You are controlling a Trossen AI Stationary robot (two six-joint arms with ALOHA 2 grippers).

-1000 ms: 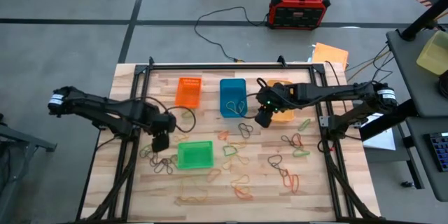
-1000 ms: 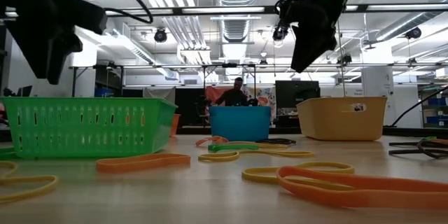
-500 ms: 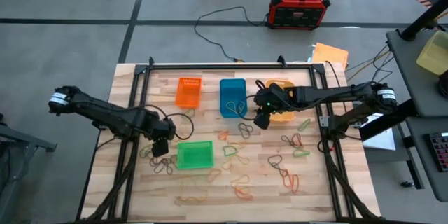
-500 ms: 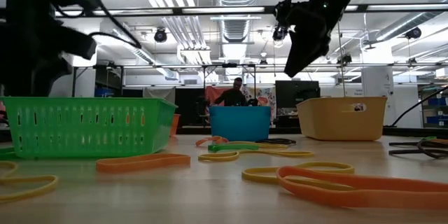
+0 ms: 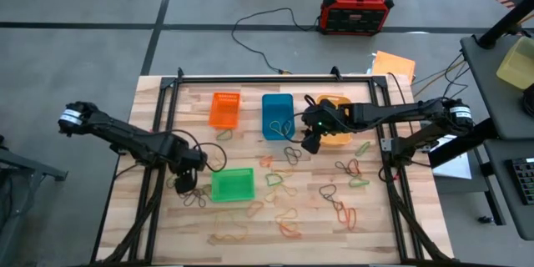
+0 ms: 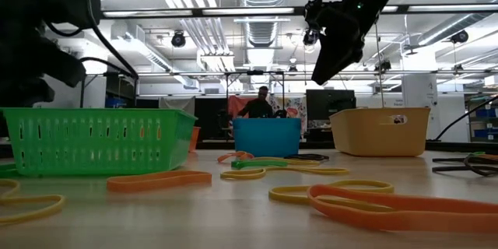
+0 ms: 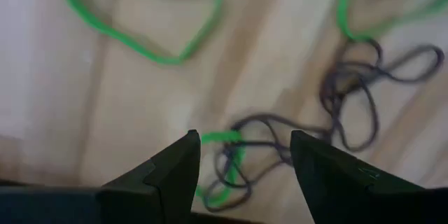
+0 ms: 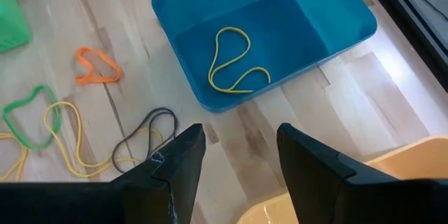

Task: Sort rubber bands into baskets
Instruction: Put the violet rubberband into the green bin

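The green basket (image 5: 232,184) is sitting near the middle of the wooden table (image 5: 158,229). Just to its left, the left gripper (image 5: 183,185) is hanging low over a tangle of dark and green rubber bands (image 7: 280,140), with its fingers half open and holding nothing. Up and to the right of the green basket, the right gripper (image 5: 309,143) is hovering between the blue basket (image 5: 277,115) and the yellow-orange basket (image 5: 338,133), fingers apart and empty. A yellow band (image 8: 234,61) is lying inside the blue basket. More bands are lying scattered right of the green basket.

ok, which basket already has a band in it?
The blue basket: a yellow band lies on its floor. The orange and green baskets look empty; the yellow-orange one is partly hidden.
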